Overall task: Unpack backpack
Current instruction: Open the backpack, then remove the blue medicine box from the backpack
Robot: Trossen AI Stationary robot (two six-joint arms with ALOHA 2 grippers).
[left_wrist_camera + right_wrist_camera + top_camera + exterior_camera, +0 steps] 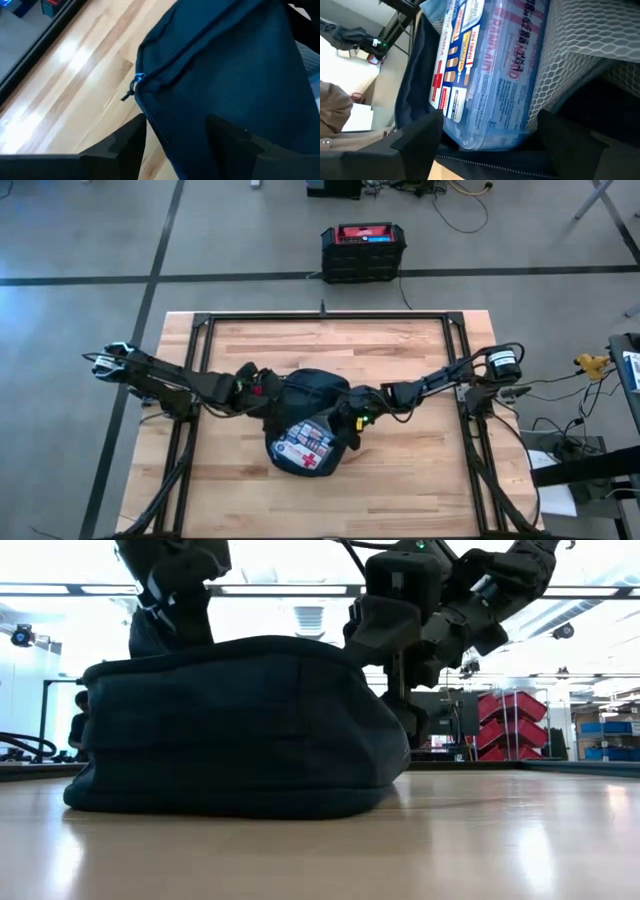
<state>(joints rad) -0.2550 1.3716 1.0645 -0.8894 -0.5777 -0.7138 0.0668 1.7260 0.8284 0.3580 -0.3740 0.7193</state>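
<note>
The dark navy backpack (318,392) lies flat on the wooden table, its underside on the wood (240,730). Its near part is open, and a clear plastic first-aid kit (305,448) with red and blue labels shows inside. My left gripper (266,392) is open at the backpack's left end, its fingers straddling the zipper seam (150,117) beside the blue zipper pull (135,82). My right gripper (352,420) is open at the backpack's right side, one finger on each side of the kit's near end (485,135). Grey mesh lining (580,55) lies beside the kit. My left gripper points slanting down over the backpack's zipper seam; whether its fingers (235,142) touch the fabric I cannot tell. My right gripper reaches into the opening from the table's right, its fingers (420,137) close beside the kit's end; whether they touch it I cannot tell.
A black frame (320,317) runs around the table's far and side edges. A black box with a red top (363,252) stands on the floor beyond the far edge. Bare wood lies toward the near edge (400,490) and far edge (320,345).
</note>
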